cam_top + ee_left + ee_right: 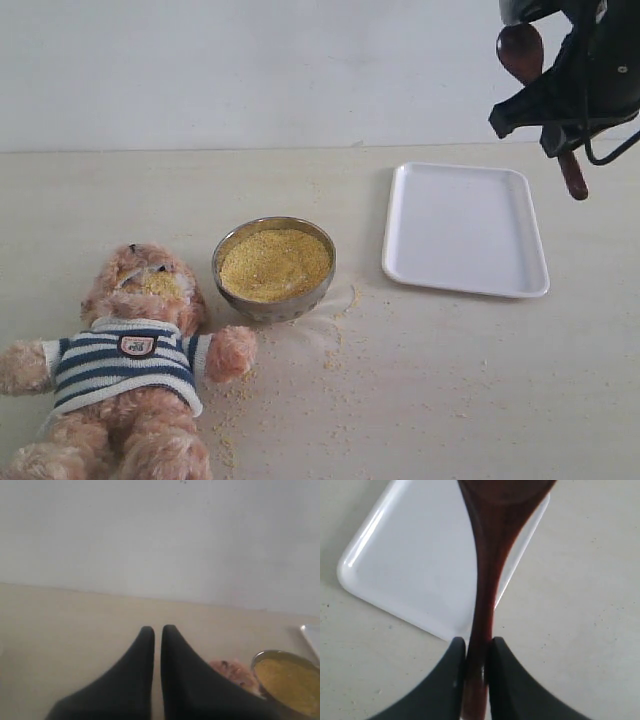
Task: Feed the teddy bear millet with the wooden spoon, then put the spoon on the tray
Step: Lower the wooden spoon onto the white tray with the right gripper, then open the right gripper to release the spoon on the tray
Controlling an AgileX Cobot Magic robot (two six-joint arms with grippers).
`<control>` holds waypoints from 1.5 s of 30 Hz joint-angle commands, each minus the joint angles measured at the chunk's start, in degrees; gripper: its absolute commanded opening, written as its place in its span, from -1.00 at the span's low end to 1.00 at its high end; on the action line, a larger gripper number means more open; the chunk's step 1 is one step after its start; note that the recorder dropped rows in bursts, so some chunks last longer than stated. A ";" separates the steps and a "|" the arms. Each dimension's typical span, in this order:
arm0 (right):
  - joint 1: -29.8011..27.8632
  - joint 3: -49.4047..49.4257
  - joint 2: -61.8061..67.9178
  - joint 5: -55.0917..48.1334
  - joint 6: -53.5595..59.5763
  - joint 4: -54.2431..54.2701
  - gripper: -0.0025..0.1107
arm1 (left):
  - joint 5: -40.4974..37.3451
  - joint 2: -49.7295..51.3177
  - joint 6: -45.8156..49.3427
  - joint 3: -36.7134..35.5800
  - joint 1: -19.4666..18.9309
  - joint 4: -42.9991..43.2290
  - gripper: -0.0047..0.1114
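The right gripper (479, 642) clamps the handle of the wooden spoon (487, 580), high at one o'clock of the tray (465, 230). The left gripper (157, 630) is closed, empty.

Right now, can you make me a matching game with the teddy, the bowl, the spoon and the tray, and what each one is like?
Things:
1. teddy bear
2. metal bowl
3. wooden spoon
4. tray

What it is like:
A. white and rectangular
B. held up by the right gripper
C. lying down in a striped shirt
D. full of yellow millet

Pairs: 1-C, 2-D, 3-B, 4-A
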State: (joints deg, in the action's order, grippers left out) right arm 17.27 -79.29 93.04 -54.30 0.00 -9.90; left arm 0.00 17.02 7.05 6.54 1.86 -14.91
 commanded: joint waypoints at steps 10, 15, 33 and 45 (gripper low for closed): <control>-1.44 -0.01 12.37 14.58 4.43 0.66 -0.96 | -2.93 -0.06 0.22 -6.54 -7.48 0.64 -0.83; -1.44 -0.01 18.72 18.79 4.43 1.69 -0.96 | -3.09 -0.06 0.22 -6.54 -7.61 0.64 -0.83; -1.44 -0.01 27.03 25.95 4.33 3.85 -0.89 | -3.09 -0.06 0.22 -6.54 -7.61 0.64 -0.83; -1.44 -0.01 27.03 26.17 4.33 3.85 -0.46 | -3.21 -0.06 0.22 -6.54 -7.61 0.64 -0.83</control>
State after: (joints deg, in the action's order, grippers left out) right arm 16.08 -79.29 119.99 -28.63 4.07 -6.13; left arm -2.99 17.02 7.35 0.21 -5.61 -14.55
